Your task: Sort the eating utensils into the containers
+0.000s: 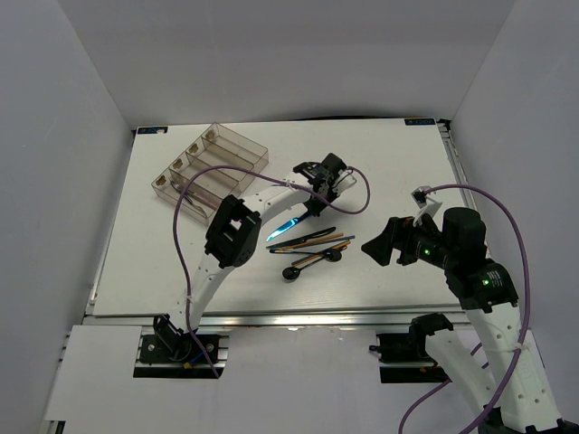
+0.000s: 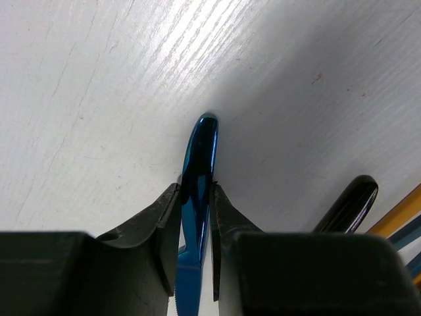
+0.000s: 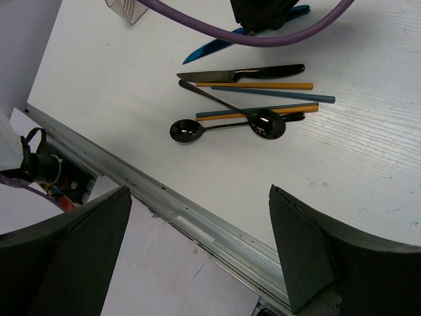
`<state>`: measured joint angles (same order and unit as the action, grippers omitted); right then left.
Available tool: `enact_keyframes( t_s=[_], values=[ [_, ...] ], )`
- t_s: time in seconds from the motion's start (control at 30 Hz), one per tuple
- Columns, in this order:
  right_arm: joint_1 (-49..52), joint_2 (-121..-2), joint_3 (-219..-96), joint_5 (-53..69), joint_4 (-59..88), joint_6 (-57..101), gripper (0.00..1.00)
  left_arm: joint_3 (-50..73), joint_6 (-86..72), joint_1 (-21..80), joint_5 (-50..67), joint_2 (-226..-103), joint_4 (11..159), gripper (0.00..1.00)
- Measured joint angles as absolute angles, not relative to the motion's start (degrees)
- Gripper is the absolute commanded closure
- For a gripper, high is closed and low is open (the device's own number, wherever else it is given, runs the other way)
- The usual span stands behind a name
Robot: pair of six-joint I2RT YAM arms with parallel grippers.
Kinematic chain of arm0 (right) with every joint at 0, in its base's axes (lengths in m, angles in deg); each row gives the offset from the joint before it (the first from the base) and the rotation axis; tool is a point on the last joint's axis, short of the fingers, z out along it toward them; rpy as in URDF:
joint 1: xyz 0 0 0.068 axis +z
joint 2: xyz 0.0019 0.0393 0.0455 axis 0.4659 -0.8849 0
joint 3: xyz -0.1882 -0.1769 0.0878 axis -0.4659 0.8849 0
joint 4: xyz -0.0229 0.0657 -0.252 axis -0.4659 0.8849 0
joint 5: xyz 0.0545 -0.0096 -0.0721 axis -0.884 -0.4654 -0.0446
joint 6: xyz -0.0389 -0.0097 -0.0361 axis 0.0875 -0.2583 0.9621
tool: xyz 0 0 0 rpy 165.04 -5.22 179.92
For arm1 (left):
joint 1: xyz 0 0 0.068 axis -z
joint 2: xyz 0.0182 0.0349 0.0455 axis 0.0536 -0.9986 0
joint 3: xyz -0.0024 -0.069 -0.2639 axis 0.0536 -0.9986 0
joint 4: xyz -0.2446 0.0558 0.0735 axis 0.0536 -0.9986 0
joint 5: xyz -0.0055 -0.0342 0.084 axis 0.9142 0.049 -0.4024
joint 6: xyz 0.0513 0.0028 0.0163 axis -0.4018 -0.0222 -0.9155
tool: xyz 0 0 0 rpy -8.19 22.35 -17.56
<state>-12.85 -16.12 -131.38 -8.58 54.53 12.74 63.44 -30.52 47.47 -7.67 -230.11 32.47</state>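
Observation:
My left gripper (image 1: 308,210) is shut on a blue knife (image 1: 286,226) near the table's middle. In the left wrist view the fingertips (image 2: 170,210) pinch the knife (image 2: 200,164), and its handle end points down close to the table. My right gripper (image 1: 378,246) is open and empty to the right of the pile, above the table. The loose pile (image 1: 308,246) holds a black knife (image 3: 243,74), orange (image 3: 256,85) and blue (image 3: 276,94) chopsticks and two black spoons (image 3: 187,130). The clear four-compartment tray (image 1: 237,140) stands at the back left.
A metal rail (image 3: 197,217) runs along the table's near edge. A purple cable (image 1: 357,203) loops over the left arm. White walls close in the table's left, back and right sides. A black handle (image 2: 348,204) lies beside the held knife.

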Motion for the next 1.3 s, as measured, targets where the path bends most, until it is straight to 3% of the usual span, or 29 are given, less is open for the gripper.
enact_keyframes(
  t_s=[1.3],
  values=[
    [-12.8, -15.6, -127.1, -9.9, 51.0, 10.6, 0.1, 60.9, -27.9, 45.0, -6.3, -222.1, 33.1, 1.0]
  ],
)
